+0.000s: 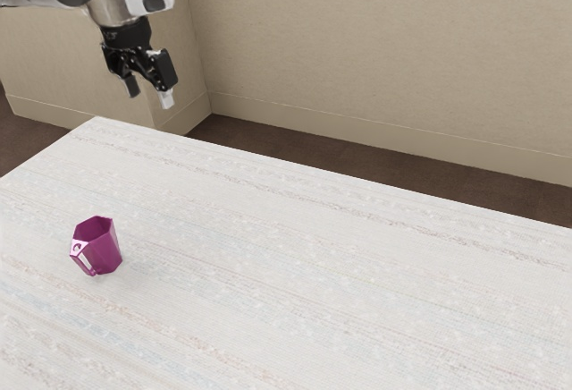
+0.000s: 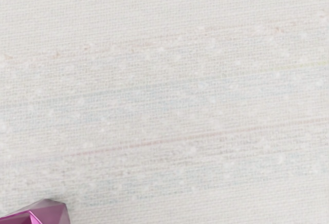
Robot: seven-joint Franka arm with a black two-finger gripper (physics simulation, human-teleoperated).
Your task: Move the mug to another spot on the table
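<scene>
One glossy magenta faceted mug (image 1: 96, 245) standing well below a raised, open end effector (image 1: 149, 93)

At the exterior view's left, the mug stands upright on the pale wood-grain desk (image 1: 357, 274), with its small squared handle turned toward that view's lower left. It looks hard-walled and rigid and is probably light. Its shiny angled facets may be slippery. I judge the safest hold to be across two opposite flat faces near the rim, or with one finger inside and one outside the wall on the side away from the handle. The handle itself seems too small to pinch reliably.

A little further right and high above, the black two-finger end effector hangs in the air, its fingers spread apart with nothing between them. The mug lies well apart from it, far below and slightly toward the exterior view's left. In the wrist view a corner of the mug (image 2: 38, 216) peeks in against the desk (image 2: 164, 106), off to one side of the hand rather than directly under it, so a sideways shift seems needed before any descent
</scene>
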